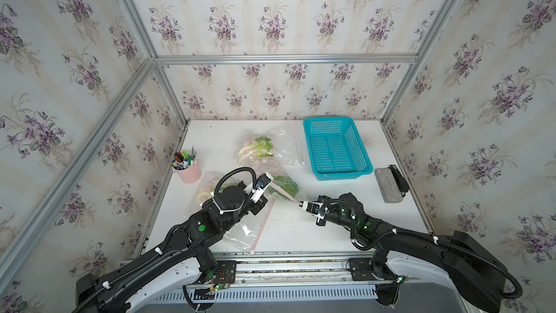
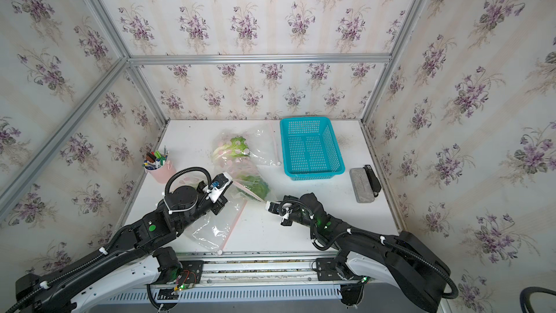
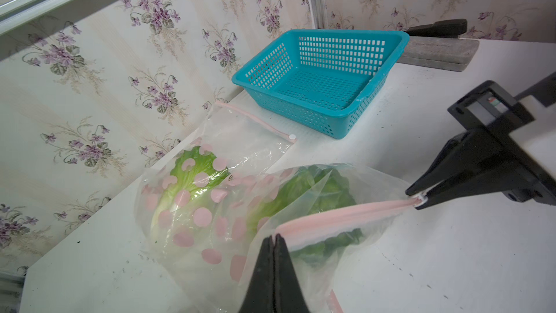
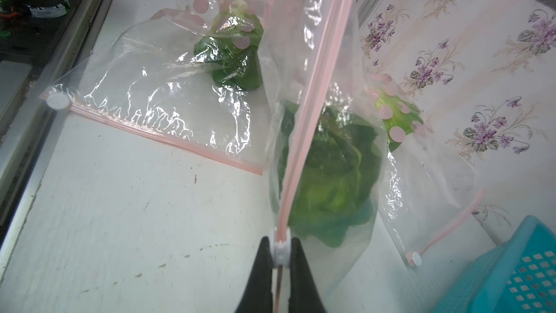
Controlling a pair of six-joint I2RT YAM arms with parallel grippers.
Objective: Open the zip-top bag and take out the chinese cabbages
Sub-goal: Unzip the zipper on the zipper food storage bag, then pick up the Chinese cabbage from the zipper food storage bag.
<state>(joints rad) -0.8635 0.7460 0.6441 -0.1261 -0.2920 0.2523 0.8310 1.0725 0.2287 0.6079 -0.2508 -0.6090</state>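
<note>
Worktop (image 1: pixel 294 233) is kinda crowded. There's a teal basket (image 1: pixel 337 174) toward the far right corner, a pink pen cup (image 1: pixel 189 171) on the left edge, and a grey block (image 1: pixel 388 186) with a black stapler (image 1: pixel 399 179) along the right edge.

Three spotted bags, one of the chinese cabbages (image 1: pixel 260 147) in each. A second bag (image 1: pixel 285 146) lies behind the held one, and a third bag (image 1: pixel 246 233) sprawls at the near edge under the left arm.

The zip-top bag (image 3: pixel 370 188) in the middle is strung between both grippers. The left gripper (image 3: pixel 274 237) is clamped tight on one end of the pink zip strip (image 3: pixel 346 213), and the right gripper (image 4: pixel 281 254) is pinching the white slider (image 4: pixel 281 246) at the other end. The cabbage (image 4: pixel 331 176) inside sits just past the right fingertips.
</note>
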